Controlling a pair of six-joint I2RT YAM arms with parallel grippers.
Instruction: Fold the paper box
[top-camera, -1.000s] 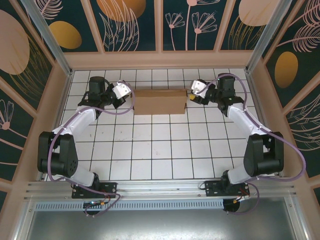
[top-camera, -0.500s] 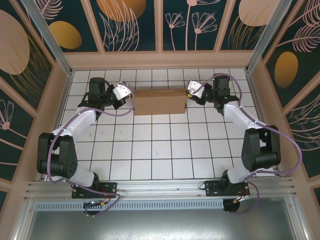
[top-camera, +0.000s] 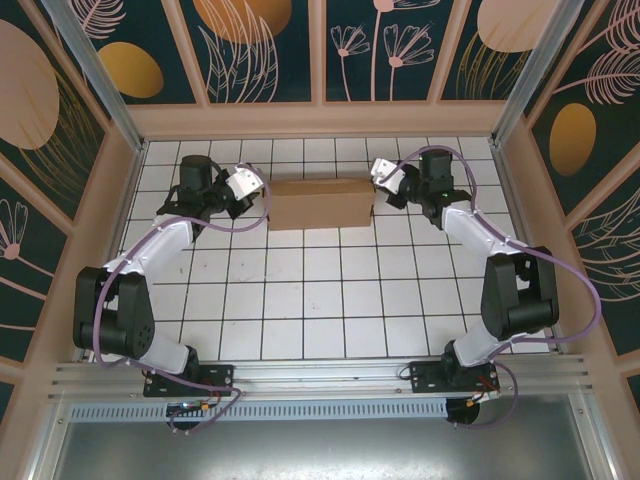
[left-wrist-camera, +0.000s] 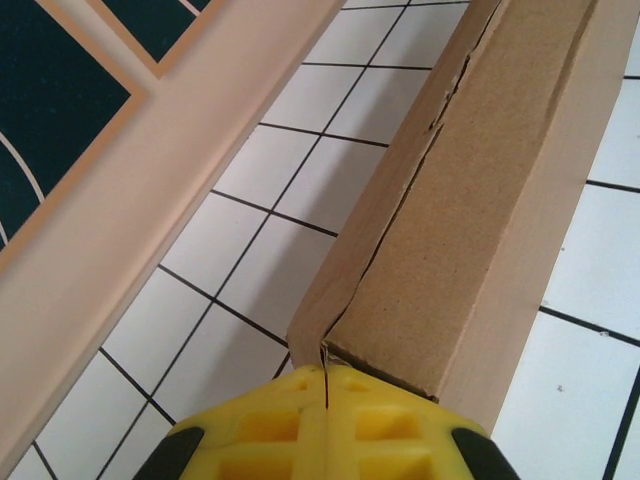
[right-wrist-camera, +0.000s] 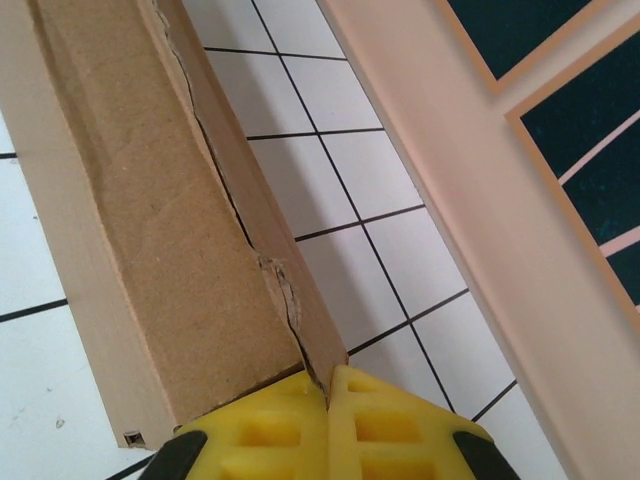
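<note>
brown paper box (top-camera: 321, 204) — slim, creased

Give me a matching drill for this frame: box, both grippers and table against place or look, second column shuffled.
Column 1
1. paper box
2. left gripper
3. right gripper
4. table

Column 2
A. white tiles, dark grid lines
B. yellow fingers shut, tips at the box's right end
C. plain brown, lying along the far rows of tiles
D. yellow fingers shut, tips at the box's left end

Pairs: 1-C, 2-D, 3-B, 4-A
</note>
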